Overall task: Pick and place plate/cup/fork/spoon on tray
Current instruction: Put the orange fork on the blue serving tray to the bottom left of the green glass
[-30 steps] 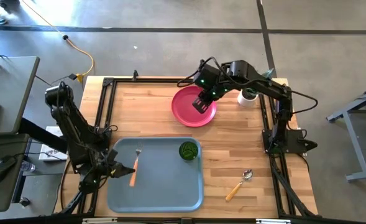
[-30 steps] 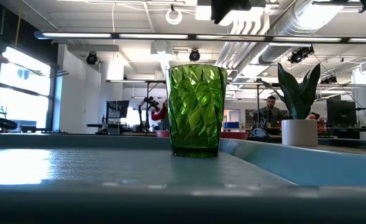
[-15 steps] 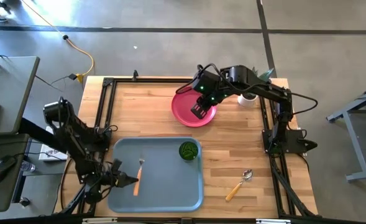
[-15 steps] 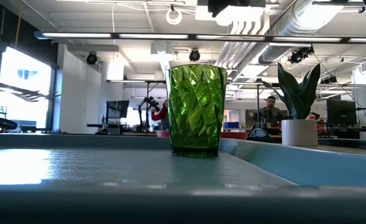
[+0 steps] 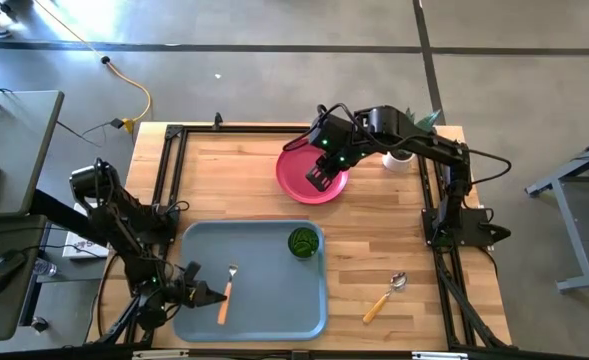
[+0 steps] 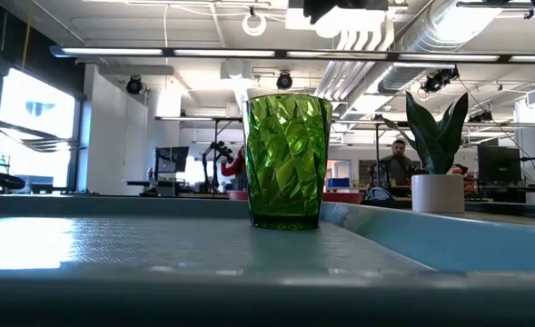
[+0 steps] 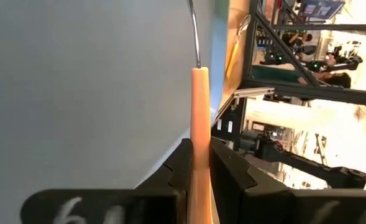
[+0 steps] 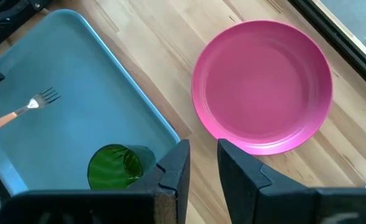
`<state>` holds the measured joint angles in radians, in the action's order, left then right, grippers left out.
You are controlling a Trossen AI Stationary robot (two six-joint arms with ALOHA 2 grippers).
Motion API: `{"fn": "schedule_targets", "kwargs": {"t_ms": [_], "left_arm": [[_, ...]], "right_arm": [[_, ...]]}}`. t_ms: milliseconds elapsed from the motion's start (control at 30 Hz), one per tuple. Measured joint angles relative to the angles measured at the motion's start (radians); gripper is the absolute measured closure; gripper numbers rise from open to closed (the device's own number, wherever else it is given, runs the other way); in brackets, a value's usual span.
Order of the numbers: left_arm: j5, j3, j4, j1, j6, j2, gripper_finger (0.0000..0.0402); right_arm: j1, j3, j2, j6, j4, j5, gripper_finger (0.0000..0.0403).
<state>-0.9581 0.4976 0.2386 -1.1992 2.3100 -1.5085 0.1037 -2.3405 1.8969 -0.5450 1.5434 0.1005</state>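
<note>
The fork is low over the grey-blue tray, near its left side, tines toward the far edge. My left gripper is shut on its orange handle. I cannot tell whether the tines touch the tray floor. The green cup stands upright on its base in the tray's far right corner. The pink plate lies flat on the wood beyond the tray. My right gripper hovers above the plate's near part, open and holding nothing. The spoon lies on the table right of the tray. My left gripper pinches the fork's orange handle between its two fingers. The fingers come from the table's left, slanting a little downward, and lie across the handle. The fork runs near to far over the tray, with the tines pointing away toward the far edge.
A white pot with a green plant stands at the far right, beside the plate. Black frame rails run along the table's left, far and right edges. Bare wood lies left of the plate and between tray and spoon.
My left gripper has moved toward the table's near edge and sunk lower over the tray. It has carried the fork from beside the tray's far left part to nearer its front. The fork has kept its tines pointing toward the far edge.
</note>
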Motion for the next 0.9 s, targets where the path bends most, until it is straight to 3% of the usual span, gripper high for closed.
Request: {"fn": "schedule_targets", "kwargs": {"t_ms": [400, 600, 900], "left_arm": [[0.025, 0.0, -0.101, 0.099, 0.0, 0.0, 0.0374], [0.149, 0.0, -0.106, 0.18, -0.016, 0.0, 0.0371], [0.218, 0.0, -0.138, 0.234, -0.026, 0.0, 0.0373]], "right_arm": [[-0.009, 0.0, 0.0, 0.002, 0.0, 0.001, 0.0329], [-0.009, 0.0, 0.0, 0.002, 0.0, 0.0, 0.0329], [-0.009, 0.0, 0.0, -0.017, 0.0, -0.002, 0.0329]]}}
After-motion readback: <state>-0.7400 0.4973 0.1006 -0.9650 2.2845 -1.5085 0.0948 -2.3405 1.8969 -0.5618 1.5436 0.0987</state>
